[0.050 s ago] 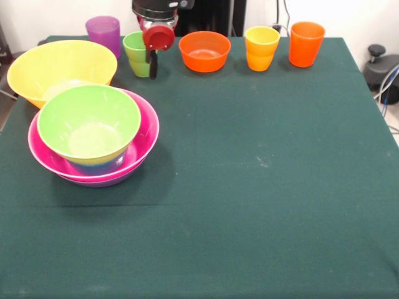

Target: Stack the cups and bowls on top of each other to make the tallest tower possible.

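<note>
Gripper: the gripper [153,59] is hanging just in front of the green cup [136,54]; I cannot tell how its pincer is set.
Tower: the green bowl [88,124] is sitting nested in the pink bowl [144,140], front left.
Advice: centring over the cup's rim before descending is looking wise.

One raised camera looks across the table [262,187], fairly near.

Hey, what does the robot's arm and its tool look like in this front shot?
Only the arm's end shows: a glossy black rounded housing at the top edge, a round red disc-shaped part beneath it, and a short dark tool below. No cables or markings are visible on it.
</note>
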### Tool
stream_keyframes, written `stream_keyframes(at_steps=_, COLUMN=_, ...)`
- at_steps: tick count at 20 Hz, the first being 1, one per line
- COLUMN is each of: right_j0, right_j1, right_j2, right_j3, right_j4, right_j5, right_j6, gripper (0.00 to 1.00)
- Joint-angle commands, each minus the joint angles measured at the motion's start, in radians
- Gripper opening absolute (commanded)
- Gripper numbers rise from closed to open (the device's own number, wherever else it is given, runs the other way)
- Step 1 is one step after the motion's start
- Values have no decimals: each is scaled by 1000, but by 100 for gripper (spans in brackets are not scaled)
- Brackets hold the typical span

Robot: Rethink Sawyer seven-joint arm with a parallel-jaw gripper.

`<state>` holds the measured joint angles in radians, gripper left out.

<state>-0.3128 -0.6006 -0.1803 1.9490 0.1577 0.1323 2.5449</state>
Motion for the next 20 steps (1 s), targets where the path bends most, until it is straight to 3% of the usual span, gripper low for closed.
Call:
stream_keyframes(at_steps=1, right_j0=36, right_j1=-80, right_j2=64, right_j3=74, right_j4=56, right_j5=83, right_j6=149, gripper=100)
stream_keyframes(at_steps=7, right_j0=67, right_j1=-181, right_j2=51, right_j3=133, right_j4=86, right_j5=169, right_j6=162, gripper=100)
stream_keyframes(at_steps=15, right_j0=87, right_j1=-207, right_j2=53, right_j3=216, right_j4=118, right_j5=162, right_j6=152, gripper=100)
stream_keyframes(at_steps=20, right_j0=35, right_j1=-177, right_j2=92, right_j3=284, right_j4=88, right_j5=43, right_j6=120, gripper=100)
